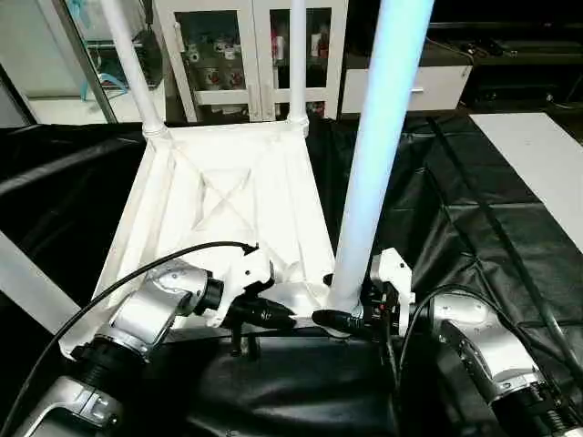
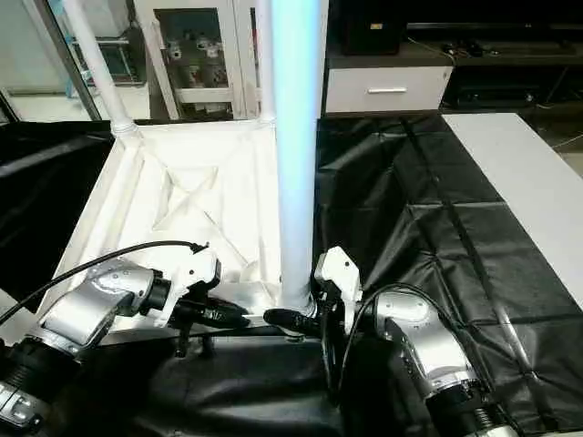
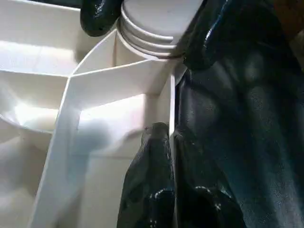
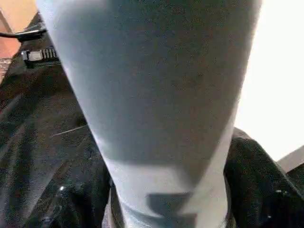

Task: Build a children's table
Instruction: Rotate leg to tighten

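The children's table lies upside down on the black cover, its white ribbed tabletop facing up. Two white legs stand in the far corner sockets. A third leg stands upright in the near right socket. My right gripper is closed around the base of this leg, with a black finger against each side of the tube. My left gripper is beside it at the tabletop's near edge. Its fingers are shut on the thin white rim just short of that socket.
Wrinkled black cover spreads over the work table on both sides of the tabletop. A white panel lies at the right edge and a white bar crosses the left. A glass-door cabinet stands behind. A black cable arcs over my left forearm.
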